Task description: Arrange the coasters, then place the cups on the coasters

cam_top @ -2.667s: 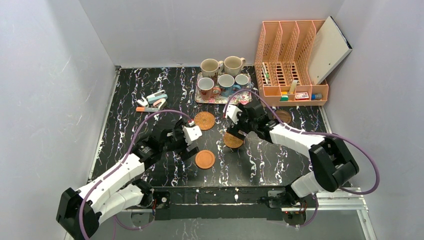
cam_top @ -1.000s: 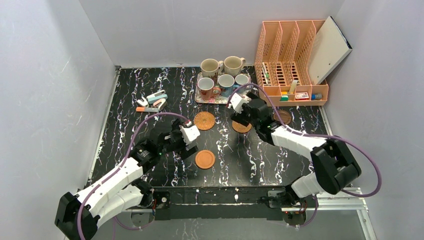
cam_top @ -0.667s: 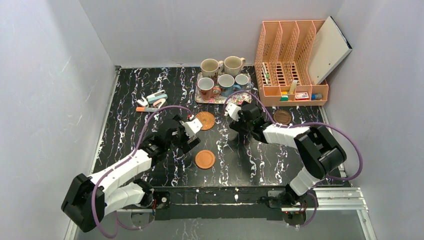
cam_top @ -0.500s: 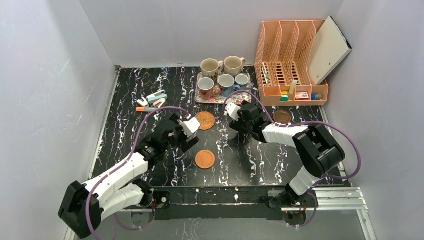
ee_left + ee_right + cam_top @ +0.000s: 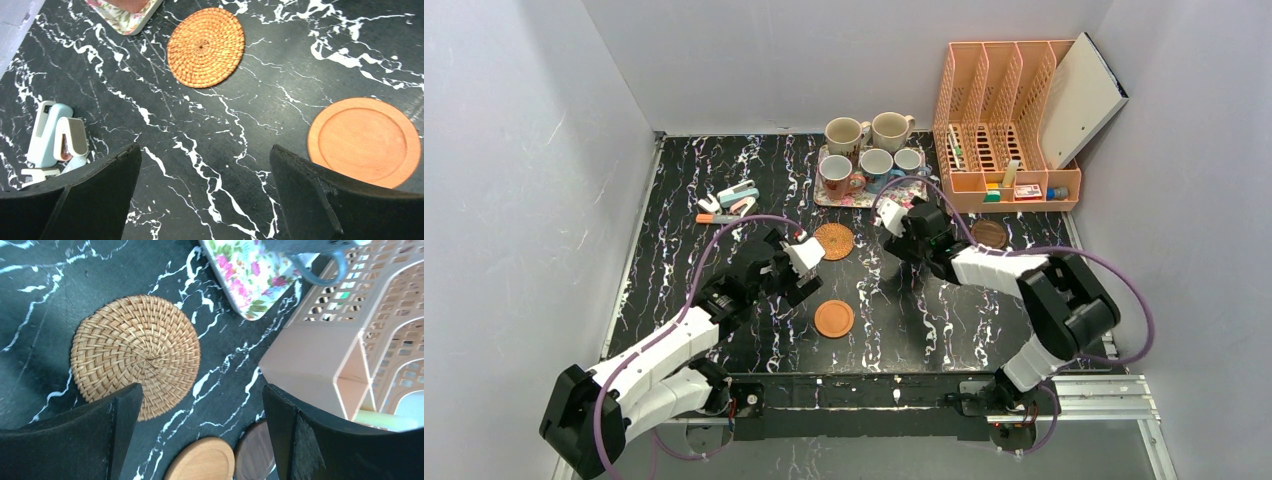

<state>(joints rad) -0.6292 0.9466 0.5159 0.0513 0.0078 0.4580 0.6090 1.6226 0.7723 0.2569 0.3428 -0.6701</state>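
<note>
Several cups stand on the floral tray at the back. One woven coaster lies below the tray, and a smooth orange coaster sits nearer the front. My left gripper hangs open just left of them; its wrist view shows the woven coaster and the smooth coaster. My right gripper is open and empty above a second woven coaster, with a smooth coaster and a dark wood coaster side by side beyond it. From the top camera, the right arm hides that woven coaster.
A peach desk organiser with small items stands at the back right, close to the right gripper. Small staplers and clips lie at the left. The dark coaster sits just in front of the organiser.
The right gripper has left the second woven coaster on the table and drawn back a little over it. The left gripper has moved up toward the first woven coaster.
</note>
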